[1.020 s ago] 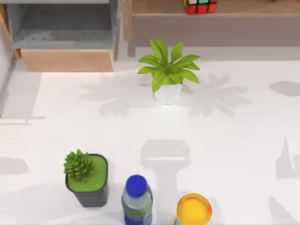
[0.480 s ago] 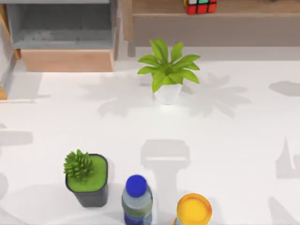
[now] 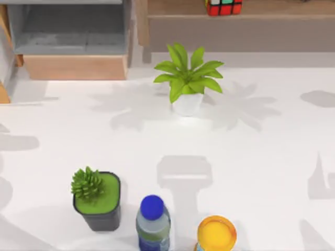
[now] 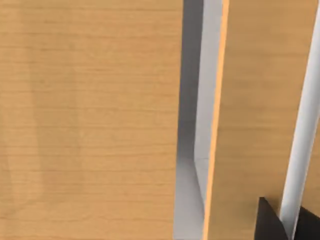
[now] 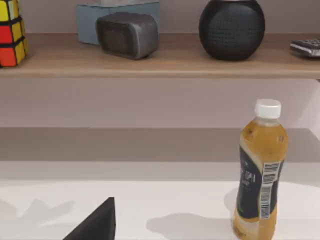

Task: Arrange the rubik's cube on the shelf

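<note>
The rubik's cube [image 3: 223, 6] rests on the tan wooden shelf [image 3: 272, 11] at the back right of the table, with nothing holding it. In the right wrist view the rubik's cube [image 5: 11, 33] stands upright at one end of the shelf [image 5: 165, 64]. A dark piece of my right gripper [image 5: 97, 226] shows low over the white table, well short of the shelf. In the left wrist view a dark piece of my left gripper [image 4: 272, 225] sits close to tan wooden panels.
A leafy plant in a white pot [image 3: 187, 78] stands before the shelf. A cactus pot [image 3: 97, 198], a blue-capped bottle [image 3: 153, 222] and a yellow-lidded container [image 3: 216, 234] line the front. A grey compartment [image 3: 70, 31] is back left. An orange drink bottle [image 5: 260, 175] stands below the shelf.
Shadows along the table's left edge have shifted. The cube and the other objects have not moved.
</note>
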Robot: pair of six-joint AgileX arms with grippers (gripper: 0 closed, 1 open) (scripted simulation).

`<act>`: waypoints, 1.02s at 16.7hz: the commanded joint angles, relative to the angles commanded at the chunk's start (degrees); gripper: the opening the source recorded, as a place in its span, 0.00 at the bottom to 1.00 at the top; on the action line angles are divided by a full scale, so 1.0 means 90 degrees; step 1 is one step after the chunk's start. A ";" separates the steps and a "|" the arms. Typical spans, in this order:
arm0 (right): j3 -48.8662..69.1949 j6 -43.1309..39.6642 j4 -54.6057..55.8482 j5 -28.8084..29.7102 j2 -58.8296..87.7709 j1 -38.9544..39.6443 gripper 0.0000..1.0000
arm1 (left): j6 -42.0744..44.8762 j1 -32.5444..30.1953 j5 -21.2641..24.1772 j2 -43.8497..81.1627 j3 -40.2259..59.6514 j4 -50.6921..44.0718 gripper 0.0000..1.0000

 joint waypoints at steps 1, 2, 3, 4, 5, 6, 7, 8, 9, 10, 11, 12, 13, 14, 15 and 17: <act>0.0000 0.0000 0.0000 0.0000 0.0000 0.0000 1.00 | -0.0007 -0.0087 -0.0078 0.0104 0.0282 -0.0123 0.00; 0.0000 0.0000 0.0000 0.0000 0.0000 0.0000 1.00 | -0.0016 -0.0175 -0.0168 0.0208 0.0573 -0.0257 0.00; 0.0000 0.0000 0.0000 0.0000 0.0000 0.0000 1.00 | -0.0024 -0.0259 -0.0256 0.0307 0.0806 -0.0389 0.00; 0.0000 0.0000 0.0000 0.0000 0.0000 0.0000 1.00 | -0.0029 -0.0329 -0.0329 0.0389 0.0972 -0.0501 0.00; 0.0000 0.0000 0.0000 0.0000 0.0000 0.0000 1.00 | -0.0032 -0.0376 -0.0377 0.0441 0.1070 -0.0576 0.00; 0.0000 0.0000 0.0000 0.0000 0.0000 0.0000 1.00 | -0.0033 -0.0391 -0.0392 0.0458 0.1100 -0.0601 0.00; 0.0000 0.0000 0.0000 0.0000 0.0000 0.0000 1.00 | -0.0033 -0.0391 -0.0392 0.0458 0.1100 -0.0601 0.00; 0.0000 0.0000 0.0000 0.0000 0.0000 0.0000 1.00 | -0.0033 -0.0391 -0.0392 0.0458 0.1100 -0.0601 0.00; 0.0000 0.0000 0.0000 0.0000 0.0000 0.0000 1.00 | -0.0035 -0.0358 -0.0378 0.0441 0.1067 -0.0599 0.00; 0.0000 0.0000 0.0000 0.0000 0.0000 0.0000 1.00 | -0.0028 -0.0368 -0.0391 0.0456 0.1088 -0.0613 0.00; 0.0000 0.0000 0.0000 0.0000 0.0000 0.0000 1.00 | -0.0018 -0.0406 -0.0431 0.0524 0.1174 -0.0680 0.00; 0.0000 0.0000 0.0000 0.0000 0.0000 0.0000 1.00 | -0.0018 -0.0455 -0.0475 0.0627 0.1325 -0.0791 0.00; 0.0000 0.0000 0.0000 0.0000 0.0000 0.0000 1.00 | -0.0024 -0.0504 -0.0518 0.0726 0.1545 -0.0908 0.00; 0.0000 0.0000 0.0000 0.0000 0.0000 0.0000 1.00 | -0.0029 -0.0551 -0.0559 0.0813 0.1832 -0.0990 0.00; 0.0000 0.0000 0.0000 0.0000 0.0000 0.0000 1.00 | -0.0037 -0.0599 -0.0600 0.0890 0.2155 -0.1080 0.00; 0.0000 0.0000 0.0000 0.0000 0.0000 0.0000 1.00 | -0.0044 -0.0694 -0.0685 0.1084 0.2640 -0.1359 0.00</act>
